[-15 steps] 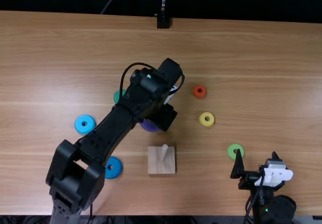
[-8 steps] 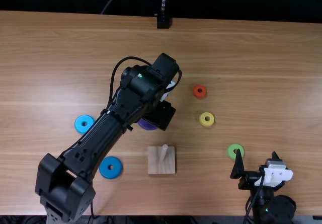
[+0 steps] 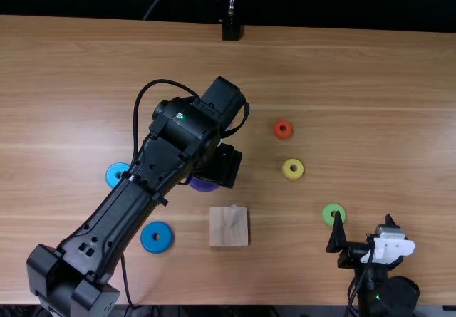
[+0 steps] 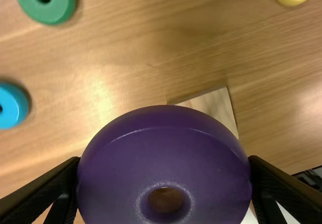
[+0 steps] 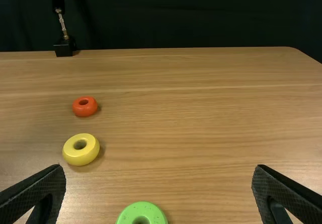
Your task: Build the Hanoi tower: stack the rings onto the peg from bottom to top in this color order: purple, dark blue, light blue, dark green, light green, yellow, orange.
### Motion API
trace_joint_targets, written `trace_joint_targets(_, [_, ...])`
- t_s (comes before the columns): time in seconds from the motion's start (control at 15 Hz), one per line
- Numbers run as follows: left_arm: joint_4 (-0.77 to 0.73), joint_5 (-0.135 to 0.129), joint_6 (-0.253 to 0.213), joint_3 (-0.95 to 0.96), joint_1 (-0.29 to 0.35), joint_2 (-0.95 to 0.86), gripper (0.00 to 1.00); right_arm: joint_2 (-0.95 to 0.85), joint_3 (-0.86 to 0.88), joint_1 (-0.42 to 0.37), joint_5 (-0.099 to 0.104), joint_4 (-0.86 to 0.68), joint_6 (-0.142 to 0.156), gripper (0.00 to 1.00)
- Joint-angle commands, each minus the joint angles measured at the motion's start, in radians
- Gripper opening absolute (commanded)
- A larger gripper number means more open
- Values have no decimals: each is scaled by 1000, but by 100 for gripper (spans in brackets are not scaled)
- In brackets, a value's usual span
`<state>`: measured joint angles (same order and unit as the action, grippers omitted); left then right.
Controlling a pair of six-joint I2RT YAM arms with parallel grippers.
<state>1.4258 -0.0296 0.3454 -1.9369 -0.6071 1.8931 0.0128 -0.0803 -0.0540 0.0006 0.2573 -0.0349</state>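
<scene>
My left gripper [image 3: 219, 164] hangs beyond the wooden base [image 3: 219, 233] with its upright peg [image 3: 233, 216]. In the left wrist view, the left gripper [image 4: 164, 166] is shut on the purple ring [image 4: 126, 158], whose hole faces the camera; the ring covers part of the base [image 4: 216, 105]. My right gripper [image 3: 363, 221] stands open at the near right, beside the light green ring [image 3: 327, 216]. Nothing is between the fingers of the right gripper [image 5: 159, 171] in its wrist view. The peg carries no ring.
Dark blue [image 3: 148, 241] and light blue [image 3: 112, 174] rings lie on the left. In the left wrist view a dark green ring [image 4: 58, 10] lies on the table. Yellow [image 3: 286, 169] and orange [image 3: 277, 129] rings lie right of centre. A black stand [image 3: 231, 30] is at the far edge.
The left gripper has shifted slightly left in the top view, carrying the purple ring, and its arm has swung left, uncovering the dark blue ring. The right arm has kept still.
</scene>
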Motion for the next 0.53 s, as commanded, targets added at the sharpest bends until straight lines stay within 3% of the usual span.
trace_joint_targets(0.0, [12, -2, 72, -34, -26, -52, 0, -13, 63, 8, 31, 60, 5, 100])
trace_joint_targets(0.2, [16, 4, 122, -36, -77, -65, 0, -13, 63, 8, 29, 60, 5, 100])
trace_joint_targets(0.47, [17, 6, 139, -36, -109, -88, 0, -13, 63, 8, 29, 60, 5, 100])
